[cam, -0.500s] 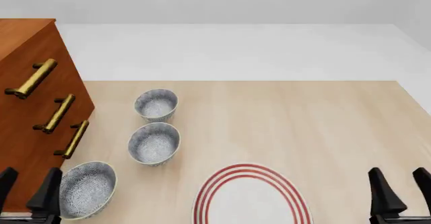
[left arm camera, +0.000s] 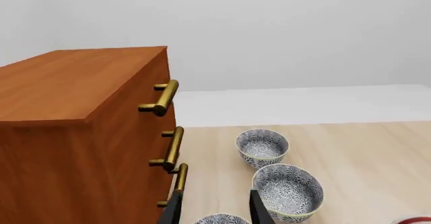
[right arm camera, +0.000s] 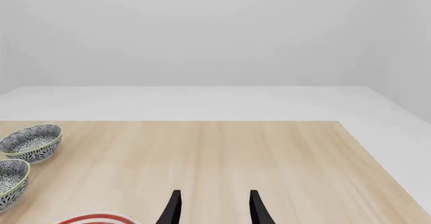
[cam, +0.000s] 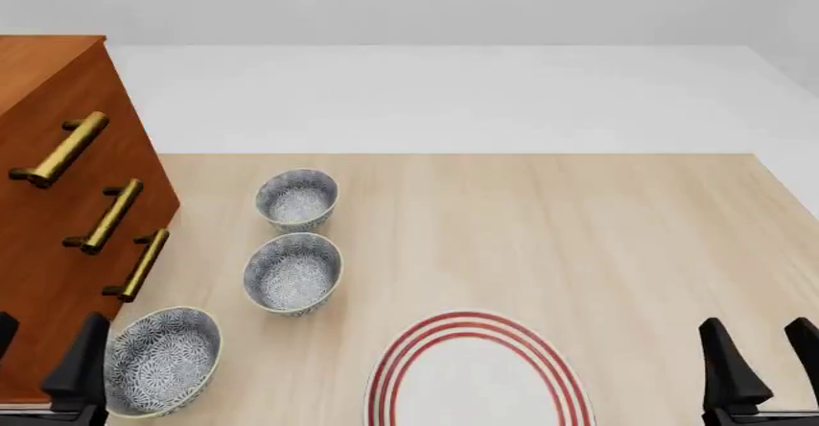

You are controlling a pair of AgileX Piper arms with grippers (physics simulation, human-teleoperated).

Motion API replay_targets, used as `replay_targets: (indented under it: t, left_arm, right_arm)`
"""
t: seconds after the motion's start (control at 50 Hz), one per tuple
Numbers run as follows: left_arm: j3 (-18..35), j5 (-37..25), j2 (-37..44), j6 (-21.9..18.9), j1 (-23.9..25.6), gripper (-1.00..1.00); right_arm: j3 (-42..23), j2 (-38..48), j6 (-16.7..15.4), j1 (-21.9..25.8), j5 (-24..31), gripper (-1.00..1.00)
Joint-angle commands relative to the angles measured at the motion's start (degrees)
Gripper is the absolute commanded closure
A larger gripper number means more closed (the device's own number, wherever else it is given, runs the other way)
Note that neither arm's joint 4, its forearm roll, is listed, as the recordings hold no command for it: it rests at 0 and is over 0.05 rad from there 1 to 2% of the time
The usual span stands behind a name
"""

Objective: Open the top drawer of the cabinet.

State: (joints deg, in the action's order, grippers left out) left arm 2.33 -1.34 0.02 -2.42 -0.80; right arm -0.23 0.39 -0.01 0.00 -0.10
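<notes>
The cabinet (cam: 58, 215) is a reddish-brown chest at the table's left edge, and it also shows in the left wrist view (left arm camera: 81, 133). Its top drawer (cam: 96, 109) sits flush and closed, with a brass bar handle (cam: 58, 148) that also shows in the left wrist view (left arm camera: 161, 97). My left gripper (cam: 38, 368) is open and empty, low at the near left beside the cabinet's base and well below the top handle. It also shows in the left wrist view (left arm camera: 215, 211). My right gripper (cam: 765, 368) is open and empty at the near right, as its wrist view (right arm camera: 214, 209) also shows.
Three patterned bowls stand in a row right of the cabinet: far (cam: 297, 199), middle (cam: 293, 272), near (cam: 160, 359), the near one close to my left gripper. A white plate with red rings (cam: 480, 373) lies at the near centre. Two lower drawers carry the same brass handles (cam: 109, 217).
</notes>
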Motion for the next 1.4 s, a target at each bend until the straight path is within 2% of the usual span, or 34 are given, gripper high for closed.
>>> replay_targets:
  t: [0.02, 0.08, 0.1, 0.16, 0.18, 0.26, 0.28, 0.32, 0.46, 0.68, 0.88, 0.9, 0.94, 1.08, 1.28, 1.32, 1.4]
  left_arm:
    - [2.68, -1.18, -0.01, -5.77, 0.04, -1.00]
    - [3.47, -2.48, -0.01, -5.65, -0.74, -1.00]
    - [3.58, -2.25, -0.01, -7.64, -0.03, -1.00]
    - [4.03, -2.73, -0.01, -8.53, -0.21, -1.00]
    - [3.87, -2.40, -0.01, -10.64, 0.61, -1.00]
    - [4.33, -3.17, -0.01, -11.93, 0.91, -1.00]
    - [4.47, -3.18, -0.01, -13.54, 0.80, -1.00]
    - [4.79, -3.12, -0.01, -13.49, 0.86, -1.00]
    - [6.13, -4.01, -0.01, -19.86, 1.14, -1.00]
    - [8.72, -5.33, 0.07, -24.65, 0.54, -1.00]
    - [9.33, -4.74, 0.08, -30.38, -0.07, -1.00]
    - [9.06, -4.64, 0.12, -32.60, 0.38, -1.00]
    - [9.95, -5.04, 0.43, -32.17, -0.06, -1.00]
    - [9.96, -4.05, 1.43, -35.45, 0.16, -1.00]
    - [9.60, -2.36, 3.60, -40.72, -0.30, -1.00]
    - [8.93, -0.88, 4.47, -43.31, -0.48, -1.00]
    - [9.59, -0.73, 5.11, -43.70, -0.83, -1.00]
  right_arm:
    - [-0.01, 0.02, -0.02, 0.00, -0.01, -1.00]
    - [-0.01, 0.02, -0.01, 0.01, -0.01, -1.00]
    - [-0.01, 0.02, 0.00, 0.00, -0.01, -1.00]
    - [-0.01, 0.02, 0.00, 0.01, -0.01, -1.00]
    - [-0.01, 0.02, 0.00, 0.00, -0.01, -1.00]
    - [-0.01, 0.02, 0.00, 0.00, -0.01, -1.00]
    - [-0.01, 0.02, 0.00, 0.00, -0.01, -1.00]
    - [-0.01, 0.01, 0.00, 0.00, -0.01, -1.00]
    - [-0.01, 0.02, 0.00, 0.00, -0.01, -1.00]
    - [-0.01, 0.02, -0.01, 0.01, -0.01, -1.00]
    - [-0.01, 0.02, 0.00, 0.00, -0.01, -1.00]
    - [-0.01, 0.02, -0.02, 0.00, -0.01, -1.00]
    - [-0.01, 0.02, -0.01, 0.01, -0.01, -1.00]
    - [-0.01, 0.01, -0.02, 0.01, -0.01, -1.00]
    - [-0.01, 0.02, 0.01, 0.00, -0.01, -1.00]
    - [-0.01, 0.02, -0.01, 0.01, -0.01, -1.00]
    - [-0.01, 0.01, -0.02, -0.01, -0.01, -1.00]
